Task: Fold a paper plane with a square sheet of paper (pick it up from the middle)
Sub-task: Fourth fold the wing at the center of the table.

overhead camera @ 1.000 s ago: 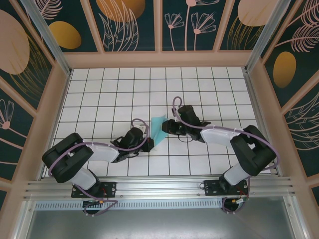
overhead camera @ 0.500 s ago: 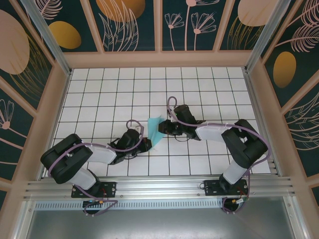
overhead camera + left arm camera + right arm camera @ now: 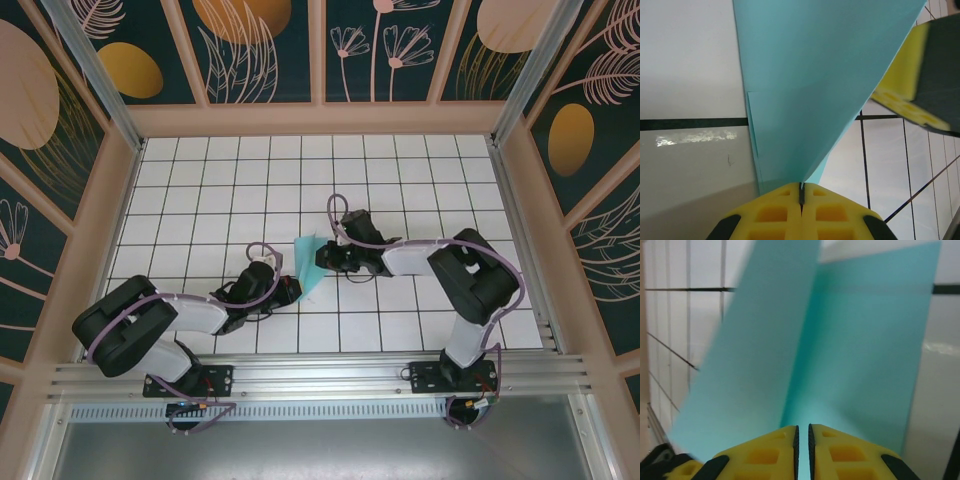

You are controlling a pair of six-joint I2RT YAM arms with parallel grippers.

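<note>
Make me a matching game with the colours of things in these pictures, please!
Things:
1. paper sheet
2. table
3. left tool's pads
4. back wall

Colours:
A. yellow
B. white with dark grid lines
C. turquoise-blue
D. dark with plant drawings

Right pairs: 1-C, 2-B, 3-A, 4-D
</note>
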